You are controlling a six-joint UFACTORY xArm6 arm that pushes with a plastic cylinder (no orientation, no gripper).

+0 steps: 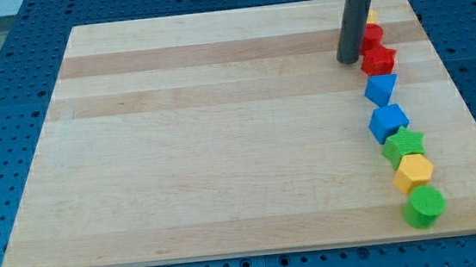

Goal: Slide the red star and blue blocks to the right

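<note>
As the fingerless rod's tip (pixel 349 60) rests left of the red star (pixel 377 59), a level rightward push should carry it, but not the blue blocks (pixel 381 88).

Red star (pixel 378 59), blue blocks (pixel 381 88) (pixel 388 123) right-side.

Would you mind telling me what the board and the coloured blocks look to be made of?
The pale board looks like wood, matt: grain and plank bands show. The red star block and blue blocks look like painted wood or plastic, with even colour and a soft sheen.
</note>
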